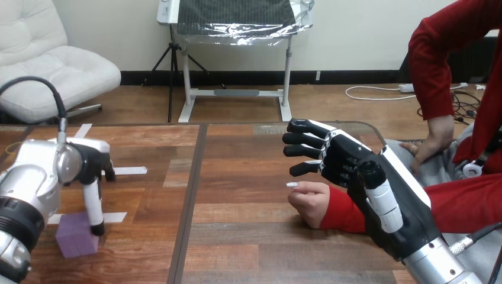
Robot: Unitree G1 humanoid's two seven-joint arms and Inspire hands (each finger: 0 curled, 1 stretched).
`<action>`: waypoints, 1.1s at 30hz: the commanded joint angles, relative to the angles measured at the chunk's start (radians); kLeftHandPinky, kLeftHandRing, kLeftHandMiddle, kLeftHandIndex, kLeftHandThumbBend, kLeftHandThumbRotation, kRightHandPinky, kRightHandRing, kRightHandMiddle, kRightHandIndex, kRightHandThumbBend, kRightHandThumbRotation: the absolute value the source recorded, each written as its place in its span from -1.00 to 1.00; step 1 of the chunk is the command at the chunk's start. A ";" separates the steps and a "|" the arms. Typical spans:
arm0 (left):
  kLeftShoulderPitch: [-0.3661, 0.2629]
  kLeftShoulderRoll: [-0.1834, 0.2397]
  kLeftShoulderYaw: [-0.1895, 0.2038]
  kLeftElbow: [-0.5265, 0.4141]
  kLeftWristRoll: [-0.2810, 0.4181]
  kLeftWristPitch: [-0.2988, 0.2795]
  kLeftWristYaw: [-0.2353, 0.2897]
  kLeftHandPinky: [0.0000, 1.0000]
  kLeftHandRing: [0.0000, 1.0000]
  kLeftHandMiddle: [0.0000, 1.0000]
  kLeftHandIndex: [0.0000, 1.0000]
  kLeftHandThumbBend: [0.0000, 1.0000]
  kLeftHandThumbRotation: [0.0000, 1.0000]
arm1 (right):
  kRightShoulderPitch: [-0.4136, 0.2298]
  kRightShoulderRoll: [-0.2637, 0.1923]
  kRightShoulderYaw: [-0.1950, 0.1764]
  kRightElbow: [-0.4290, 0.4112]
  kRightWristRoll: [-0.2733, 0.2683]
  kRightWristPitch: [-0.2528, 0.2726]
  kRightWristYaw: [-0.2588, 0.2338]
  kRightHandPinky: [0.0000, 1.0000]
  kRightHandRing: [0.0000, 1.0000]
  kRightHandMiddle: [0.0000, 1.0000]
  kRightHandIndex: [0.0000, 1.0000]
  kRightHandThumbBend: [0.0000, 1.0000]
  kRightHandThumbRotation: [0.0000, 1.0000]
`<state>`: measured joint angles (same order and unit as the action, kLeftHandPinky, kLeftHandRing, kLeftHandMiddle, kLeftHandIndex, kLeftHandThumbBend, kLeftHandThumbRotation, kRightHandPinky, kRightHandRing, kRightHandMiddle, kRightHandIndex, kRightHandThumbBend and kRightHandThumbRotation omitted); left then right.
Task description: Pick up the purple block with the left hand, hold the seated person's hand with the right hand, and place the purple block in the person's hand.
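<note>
Lower left, my left hand [89, 168] touches the purple block [76, 236] on the bench [237, 242]; grip I cannot tell. Centre right, my right hand [355, 168] hangs released over the person's hand [309, 202].

Left hand [83, 164] fingers-down, right hand [346, 160] outstretched, both open.

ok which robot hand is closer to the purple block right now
Left. The left hand is directly over the purple block at the table's near left. The right hand is far across the table, open above the person's hand.
</note>
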<state>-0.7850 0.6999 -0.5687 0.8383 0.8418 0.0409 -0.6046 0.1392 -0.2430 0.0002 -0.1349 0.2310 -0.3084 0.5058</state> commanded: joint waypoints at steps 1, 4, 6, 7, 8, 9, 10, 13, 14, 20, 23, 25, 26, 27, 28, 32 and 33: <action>-0.051 0.011 -0.014 0.037 0.022 -0.005 -0.005 0.55 0.76 0.74 0.73 0.97 -0.76 | -0.034 -0.006 -0.012 -0.028 0.003 -0.021 -0.003 0.40 0.61 0.65 0.68 0.80 1.00; -0.057 0.005 -0.017 0.066 0.018 -0.004 -0.016 0.56 0.80 0.77 0.73 0.99 -0.75 | -0.035 -0.006 -0.012 -0.028 0.004 -0.021 -0.004 0.39 0.60 0.65 0.67 0.80 1.00; -0.062 0.002 -0.020 0.088 0.017 -0.011 -0.017 0.57 0.83 0.79 0.72 0.99 -0.74 | -0.035 -0.006 -0.012 -0.028 0.005 -0.019 -0.003 0.39 0.60 0.65 0.67 0.80 1.00; -0.064 0.002 -0.026 0.100 0.021 -0.020 -0.014 0.57 0.84 0.80 0.72 1.00 -0.73 | -0.035 -0.006 -0.012 -0.028 0.005 -0.019 -0.004 0.39 0.60 0.65 0.67 0.80 1.00; -0.066 0.002 -0.030 0.107 0.024 -0.026 -0.011 0.58 0.85 0.81 0.73 1.00 -0.70 | -0.036 -0.006 -0.012 -0.028 0.005 -0.018 -0.004 0.39 0.60 0.65 0.67 0.80 1.00; -0.068 0.001 -0.033 0.113 0.027 -0.030 -0.009 0.58 0.86 0.81 0.73 1.00 -0.69 | -0.036 -0.006 -0.013 -0.028 0.005 -0.018 -0.004 0.39 0.60 0.65 0.67 0.80 1.00; -0.068 0.003 -0.038 0.116 0.032 -0.034 -0.007 0.58 0.87 0.82 0.73 1.00 -0.68 | -0.035 -0.006 -0.013 -0.029 0.003 -0.018 -0.005 0.39 0.60 0.64 0.67 0.80 1.00; -0.070 0.004 -0.045 0.126 0.039 -0.039 -0.004 0.59 0.88 0.84 0.76 1.00 -0.64 | -0.035 -0.006 -0.014 -0.031 0.002 -0.016 -0.007 0.39 0.60 0.64 0.67 0.80 1.00; -0.071 0.003 -0.046 0.131 0.041 -0.040 -0.004 0.62 0.89 0.85 0.78 1.00 -0.62 | -0.034 -0.007 -0.014 -0.032 0.002 -0.015 -0.007 0.39 0.60 0.64 0.67 0.81 1.00; -0.082 0.003 -0.057 0.149 0.051 -0.051 -0.022 0.77 0.95 0.92 0.84 0.98 -0.55 | -0.035 -0.008 -0.015 -0.032 0.002 -0.014 -0.006 0.39 0.60 0.64 0.67 0.81 1.00; -0.091 0.003 -0.061 0.167 0.048 -0.068 -0.046 0.80 0.94 0.92 0.83 0.99 -0.51 | -0.035 -0.008 -0.016 -0.032 0.000 -0.016 -0.006 0.38 0.60 0.64 0.67 0.82 1.00; -0.093 0.002 -0.055 0.176 0.038 -0.072 -0.059 0.82 0.93 0.90 0.80 1.00 -0.50 | -0.035 -0.008 -0.016 -0.032 0.000 -0.016 -0.006 0.38 0.60 0.64 0.67 0.82 1.00; -0.094 0.001 -0.050 0.179 0.033 -0.072 -0.064 0.83 0.91 0.89 0.77 1.00 -0.50 | -0.035 -0.008 -0.016 -0.032 0.001 -0.016 -0.006 0.38 0.60 0.64 0.67 0.82 1.00; -0.094 0.001 -0.048 0.181 0.029 -0.073 -0.068 0.84 0.88 0.86 0.73 1.00 -0.52 | -0.035 -0.008 -0.016 -0.032 0.001 -0.016 -0.006 0.38 0.60 0.64 0.67 0.82 1.00; -0.095 0.001 -0.046 0.186 0.026 -0.080 -0.068 0.85 0.87 0.85 0.72 1.00 -0.52 | -0.035 -0.008 -0.016 -0.032 0.003 -0.015 -0.005 0.38 0.60 0.64 0.67 0.82 1.00; -0.097 0.004 -0.052 0.204 0.030 -0.104 -0.059 0.86 0.82 0.80 0.69 1.00 -0.51 | -0.036 -0.009 -0.015 -0.032 0.006 -0.015 -0.001 0.38 0.60 0.64 0.67 0.82 1.00; -0.098 0.004 -0.055 0.208 0.032 -0.109 -0.058 0.86 0.81 0.80 0.68 1.00 -0.51 | -0.036 -0.010 -0.015 -0.032 0.007 -0.015 0.000 0.38 0.60 0.65 0.67 0.82 1.00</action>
<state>-0.8226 0.7036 -0.6138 1.0219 0.8716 -0.0409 -0.6604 0.1393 -0.2433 -0.0033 -0.1349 0.2291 -0.3086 0.5058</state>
